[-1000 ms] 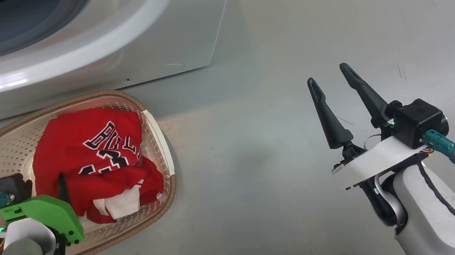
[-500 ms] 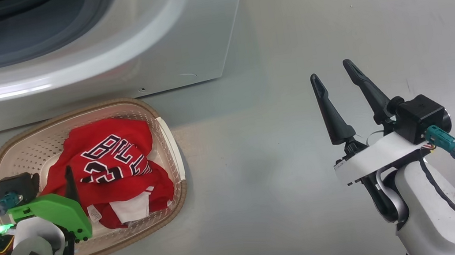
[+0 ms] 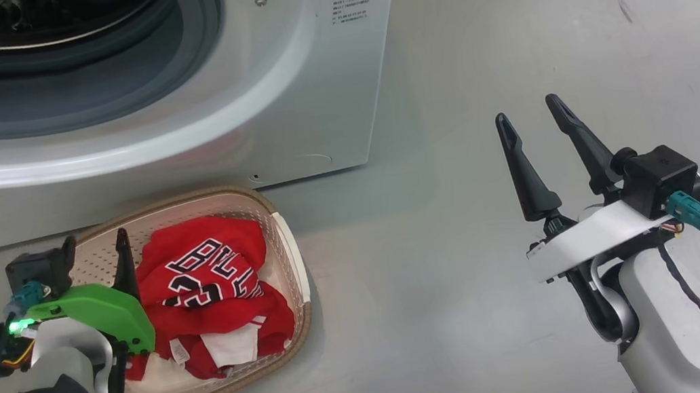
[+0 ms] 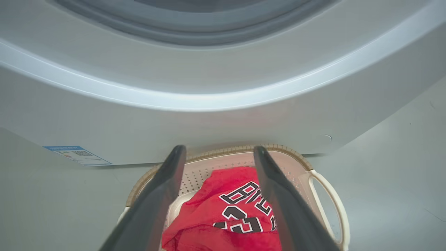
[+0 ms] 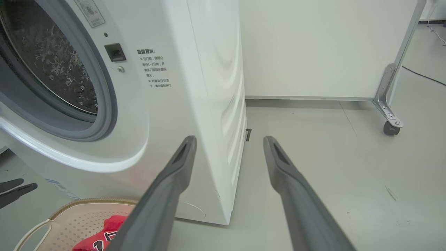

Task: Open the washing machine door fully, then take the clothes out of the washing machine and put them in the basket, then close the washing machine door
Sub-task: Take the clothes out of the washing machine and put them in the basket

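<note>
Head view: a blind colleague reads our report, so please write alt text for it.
Red clothes lie in the cream basket on the floor before the open washing machine. The left gripper hangs open over the basket; the right gripper is open above floor.

Readable lettering: one jersey, one notice.
You can make out dark, white-edged "BULL…" on the red jersey [image 3: 210, 271], upside down in the head view; the number under it is partly folded but looks like "23". The washing machine [image 5: 209, 104] front bears a printed notice [image 5: 153, 68] headed "温馨提示:". Its finer lines, and the blue QR-code sticker [image 4: 78, 155], are too small to read.
</note>
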`<state>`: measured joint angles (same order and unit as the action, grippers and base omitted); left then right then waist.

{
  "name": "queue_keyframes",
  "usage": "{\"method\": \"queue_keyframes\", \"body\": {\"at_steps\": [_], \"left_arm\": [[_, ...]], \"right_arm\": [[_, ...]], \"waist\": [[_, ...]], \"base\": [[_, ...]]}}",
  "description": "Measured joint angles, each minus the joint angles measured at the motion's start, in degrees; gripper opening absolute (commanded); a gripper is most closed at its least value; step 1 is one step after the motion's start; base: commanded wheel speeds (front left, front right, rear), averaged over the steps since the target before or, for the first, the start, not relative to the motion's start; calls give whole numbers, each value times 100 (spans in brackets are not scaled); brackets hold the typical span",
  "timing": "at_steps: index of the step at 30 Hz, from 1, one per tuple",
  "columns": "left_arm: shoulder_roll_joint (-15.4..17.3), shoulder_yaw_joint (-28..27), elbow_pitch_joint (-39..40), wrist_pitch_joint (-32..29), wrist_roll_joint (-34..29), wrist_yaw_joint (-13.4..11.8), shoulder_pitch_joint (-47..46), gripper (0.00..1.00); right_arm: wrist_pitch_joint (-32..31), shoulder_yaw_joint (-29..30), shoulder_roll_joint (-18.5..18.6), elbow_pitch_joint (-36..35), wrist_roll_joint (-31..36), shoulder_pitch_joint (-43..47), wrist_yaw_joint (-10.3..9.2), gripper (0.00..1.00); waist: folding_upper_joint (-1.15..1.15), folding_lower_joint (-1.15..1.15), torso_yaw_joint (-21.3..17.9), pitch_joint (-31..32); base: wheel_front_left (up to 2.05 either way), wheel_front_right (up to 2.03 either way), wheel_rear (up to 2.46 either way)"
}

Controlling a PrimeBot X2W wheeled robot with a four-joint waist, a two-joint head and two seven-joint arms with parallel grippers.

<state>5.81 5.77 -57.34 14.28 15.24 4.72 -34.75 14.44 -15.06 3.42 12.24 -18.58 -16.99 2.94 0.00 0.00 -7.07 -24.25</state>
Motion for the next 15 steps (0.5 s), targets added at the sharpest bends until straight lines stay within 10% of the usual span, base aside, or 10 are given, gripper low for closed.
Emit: {"method": "queue_keyframes", "body": {"at_steps": [15], "left_arm": [[-169,46,1608,16,-75,112,434,100]], "right_arm": [[0,237,-9,169,-56,498,22,100]], "waist": [[0,0,359,1096]], "base": [[0,0,0]]}}
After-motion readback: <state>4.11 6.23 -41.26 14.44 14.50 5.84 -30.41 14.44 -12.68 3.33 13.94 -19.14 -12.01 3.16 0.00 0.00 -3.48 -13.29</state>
